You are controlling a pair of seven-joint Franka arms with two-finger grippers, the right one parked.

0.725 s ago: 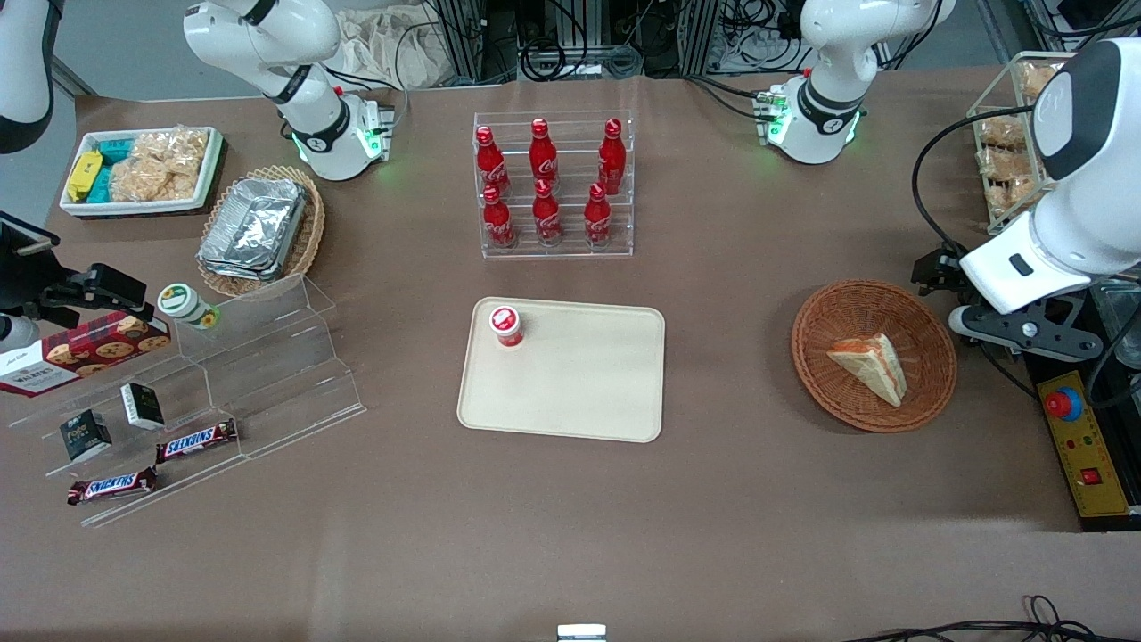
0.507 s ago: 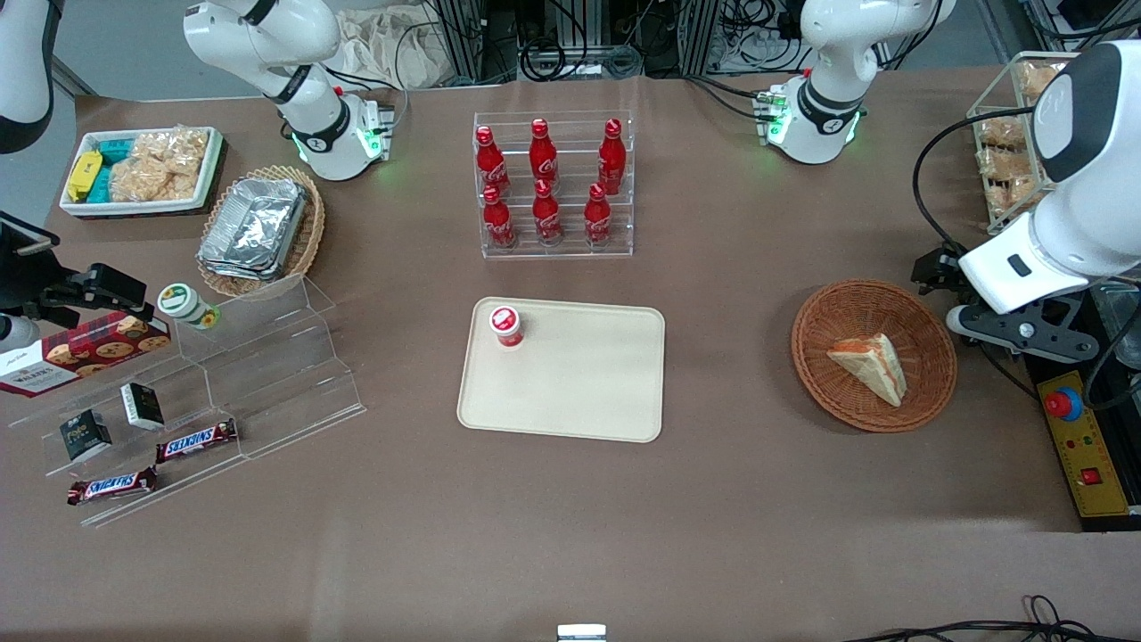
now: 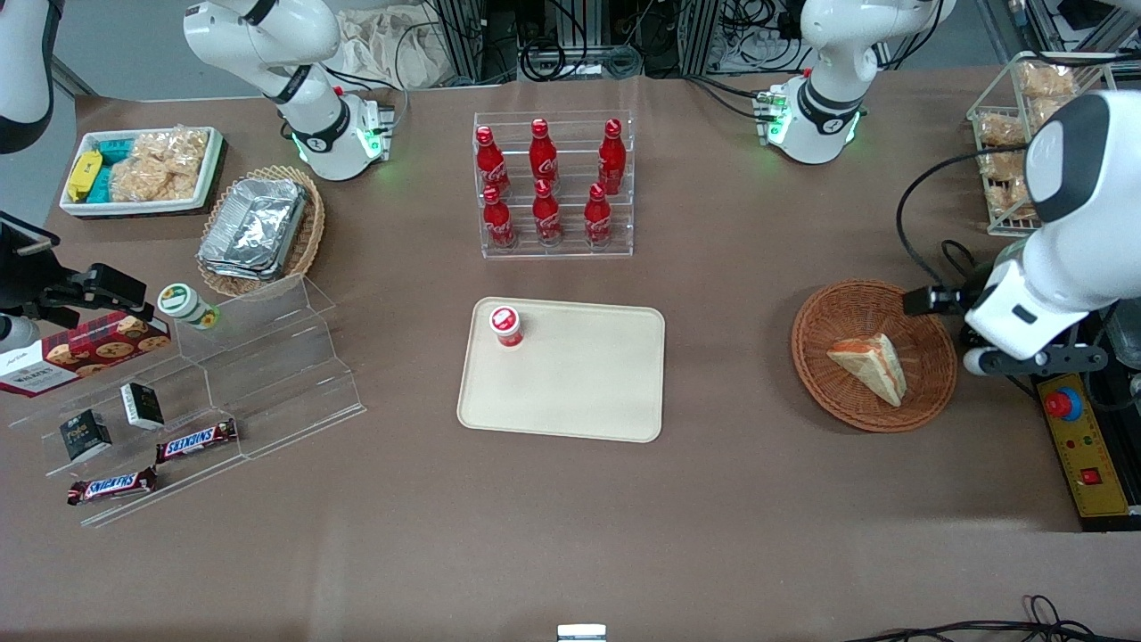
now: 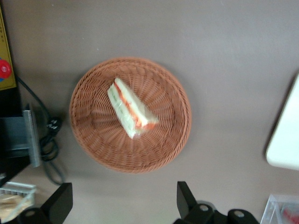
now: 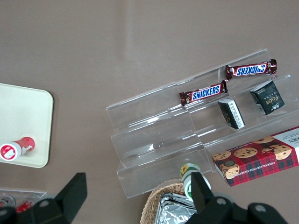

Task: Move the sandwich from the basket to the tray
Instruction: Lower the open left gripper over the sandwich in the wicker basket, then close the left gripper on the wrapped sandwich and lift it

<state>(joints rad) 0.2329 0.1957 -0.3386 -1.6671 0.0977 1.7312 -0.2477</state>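
The sandwich [image 3: 869, 366] [image 4: 131, 112], a pale wedge with orange-red filling, lies in the round reddish-brown basket [image 3: 811, 357] [image 4: 180, 140] toward the working arm's end of the table. The cream tray [image 3: 579, 392] [image 4: 285, 144] lies flat mid-table with a small red-capped bottle [image 3: 506, 325] standing on one corner. My left gripper [image 4: 124, 205] hangs open and holds nothing, high above the table just outside the basket's rim. Its hand [image 3: 1025, 357] shows beside the basket in the front view.
An acrylic rack of red cola bottles [image 3: 553, 187] stands farther from the front camera than the tray. A yellow emergency-stop box [image 3: 1083, 446] and a wire rack of bagged snacks [image 3: 1007, 152] flank the working arm. Acrylic steps with snack bars [image 3: 196, 439] sit toward the parked arm's end.
My left arm's wrist has swung a little nearer the front camera and closer over the basket's edge. The sandwich, basket and tray have not moved.
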